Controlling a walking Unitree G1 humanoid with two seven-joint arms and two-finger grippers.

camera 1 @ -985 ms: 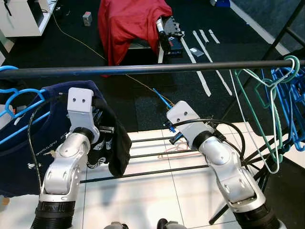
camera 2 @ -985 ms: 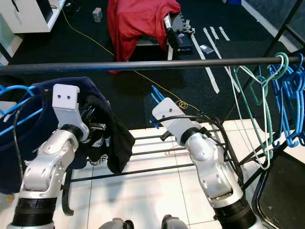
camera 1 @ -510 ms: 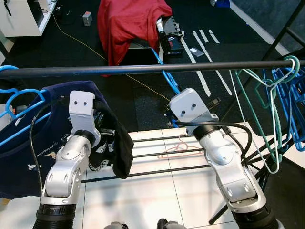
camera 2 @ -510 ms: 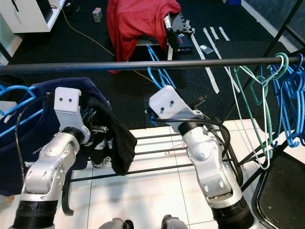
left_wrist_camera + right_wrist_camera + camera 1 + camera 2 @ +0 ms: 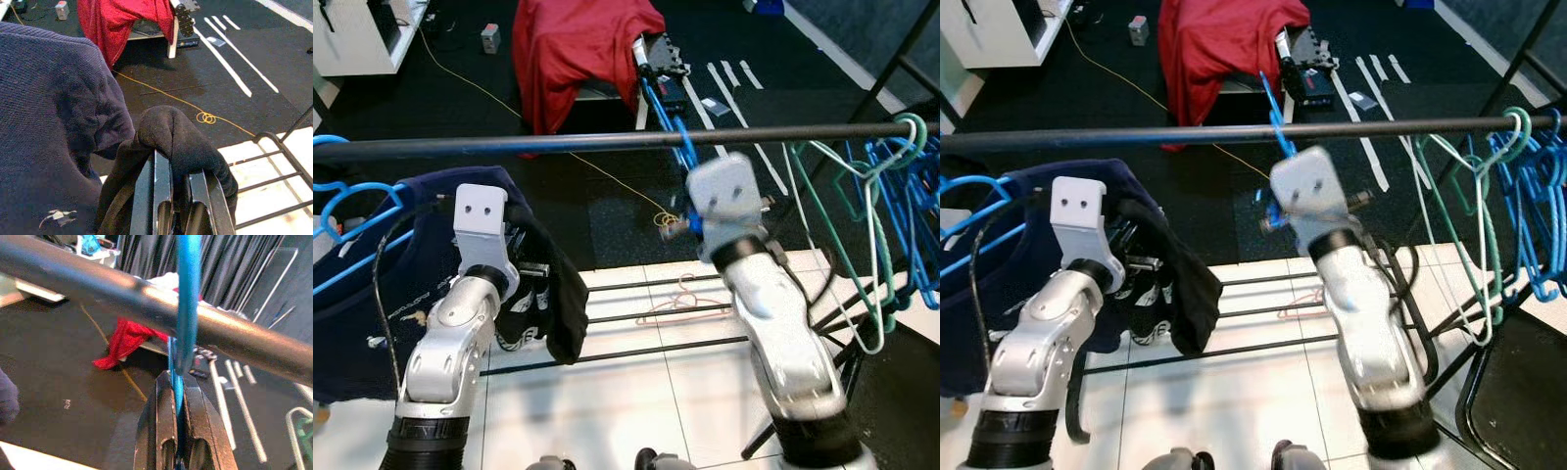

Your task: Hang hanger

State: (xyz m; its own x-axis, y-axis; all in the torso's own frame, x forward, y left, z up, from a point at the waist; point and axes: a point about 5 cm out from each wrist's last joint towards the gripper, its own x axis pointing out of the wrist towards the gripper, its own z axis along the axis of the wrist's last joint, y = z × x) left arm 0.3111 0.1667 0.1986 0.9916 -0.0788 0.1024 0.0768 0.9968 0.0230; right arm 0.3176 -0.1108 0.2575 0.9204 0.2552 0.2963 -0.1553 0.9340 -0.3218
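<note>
Up at the black rail (image 5: 607, 143), the right gripper (image 5: 177, 431) was raised, arm motion-blurred, w/ fingers (image 5: 198, 423) pinched tight on a blue hanger (image 5: 186, 308). Hanger's blue wire crossed in front of the rail in the right wrist view; head views showed it poking above the rail, approx mid-span. Couldn't tell if the hook was actually over the rail. Left gripper (image 5: 171, 205) sat lower on the left, below the rail, fingers clamped on a fold of black garment (image 5: 181, 142), beside a navy shirt (image 5: 382, 294) on another blue hanger. Far right end of rail: green hanger (image 5: 862, 186) + bunch of blue ones. Red cloth (image 5: 578, 49) draped over something on the dark floor behind.
</note>
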